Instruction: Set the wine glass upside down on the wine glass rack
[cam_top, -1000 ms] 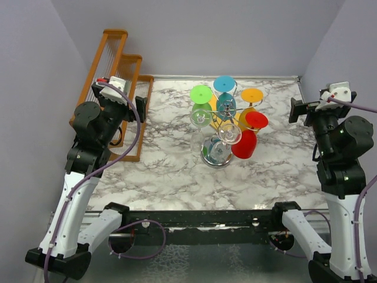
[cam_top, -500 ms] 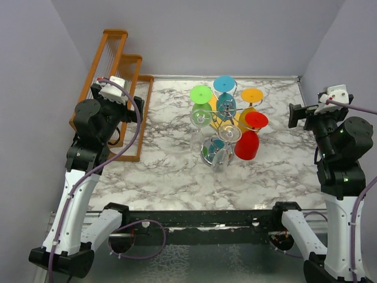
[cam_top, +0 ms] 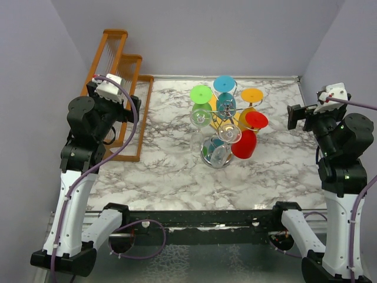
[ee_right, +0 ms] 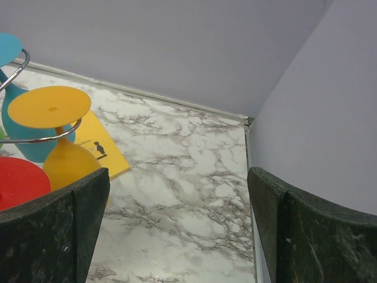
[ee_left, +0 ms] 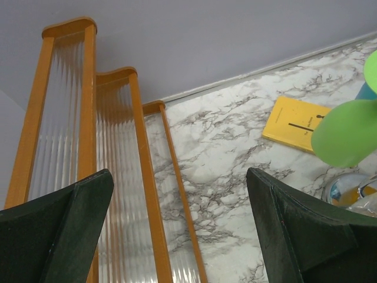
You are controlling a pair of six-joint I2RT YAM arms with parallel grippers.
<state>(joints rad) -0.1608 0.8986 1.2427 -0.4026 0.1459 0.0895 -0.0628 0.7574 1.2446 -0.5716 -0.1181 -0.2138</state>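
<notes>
The chrome wine glass rack [cam_top: 222,125] stands mid-table on its round mirror base [cam_top: 214,157]. Upside down on its arms hang a green wine glass [cam_top: 201,94], a blue one [cam_top: 224,84], an orange one [cam_top: 252,95], a red one [cam_top: 255,121] and two clear ones [cam_top: 230,134]. My left gripper [cam_top: 131,109] is open and empty over the orange wooden rack, well left of the glasses. My right gripper [cam_top: 293,117] is open and empty too, to the right of the rack. The left wrist view shows the green foot [ee_left: 347,132]; the right wrist view shows the orange glass [ee_right: 52,107].
The orange wooden slatted rack [cam_top: 115,76] leans along the table's left edge and back corner. A yellow card [ee_left: 297,124] lies flat on the marble under the chrome rack. The side walls stand close behind both arms.
My left arm has barely moved and is still over the wooden rack. My right arm has barely shifted. Both grippers stay open.
</notes>
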